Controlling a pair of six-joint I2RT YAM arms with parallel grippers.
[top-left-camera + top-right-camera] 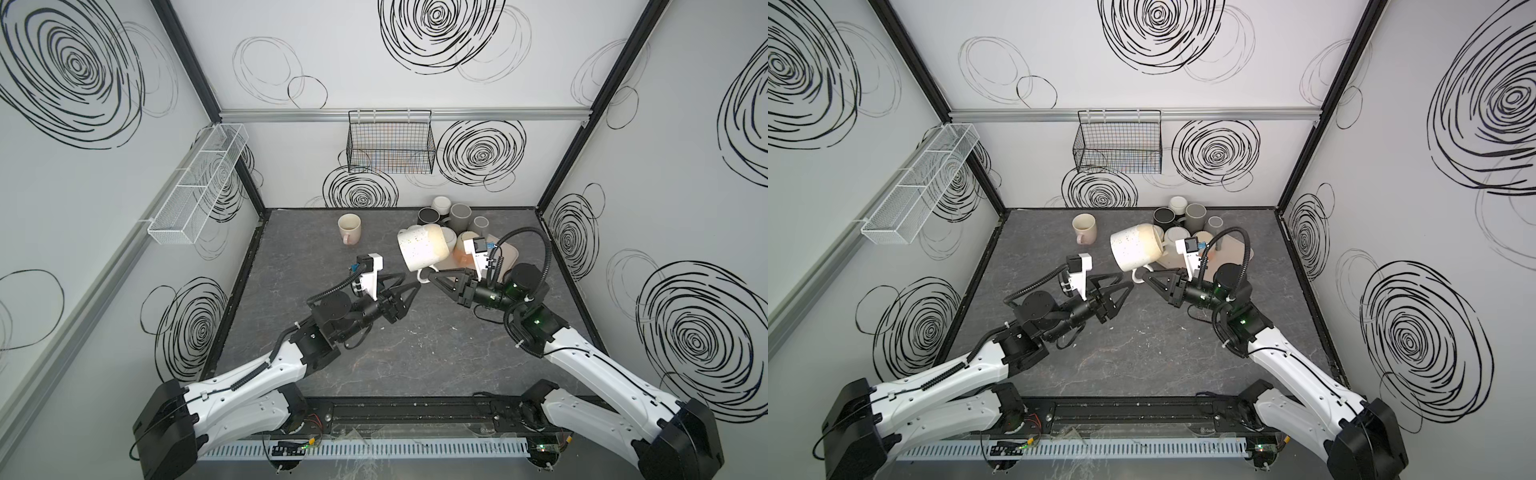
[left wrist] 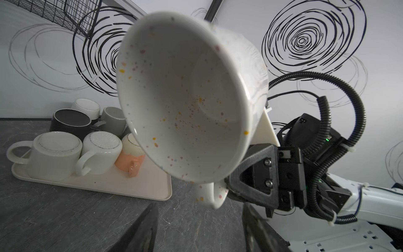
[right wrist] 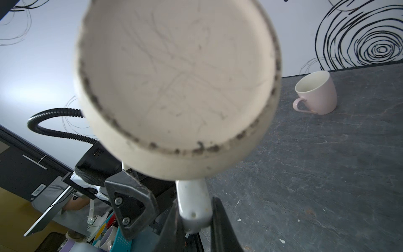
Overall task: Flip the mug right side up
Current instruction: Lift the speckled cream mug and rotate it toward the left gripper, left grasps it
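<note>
A speckled white mug (image 1: 419, 247) hangs in the air above the middle of the desk (image 1: 374, 353). It is tipped on its side with the handle (image 2: 209, 194) underneath, its mouth turned down toward the left arm and its tan base (image 3: 174, 76) toward the right arm. The right end effector (image 1: 432, 278) is clenched on the handle alone and carries the mug's whole weight. The left end effector (image 1: 412, 279) sits just beside that handle, jaws parted with nothing between them. Whether one of its fingertips brushes the handle is hard to tell from above.

The mug looks roughly halfway turned, and the step in hand is passing it by the handle from the right end effector to the left. A heavy mug held by a thin loop may pivot in the grip, which calls for a slow, steady handover with the clench kept firm. The left end effector probably needs to move in and close on the handle, without the two colliding.

A tray (image 2: 130, 187) of other mugs (image 2: 54, 152), standing mouth down, lies just behind the lifted mug on the right. A pink cup (image 3: 316, 93) stands upright on the far left of the desk. The bare desk between them seems the safest place to land. The base should sit flat before the handle is let go.
</note>
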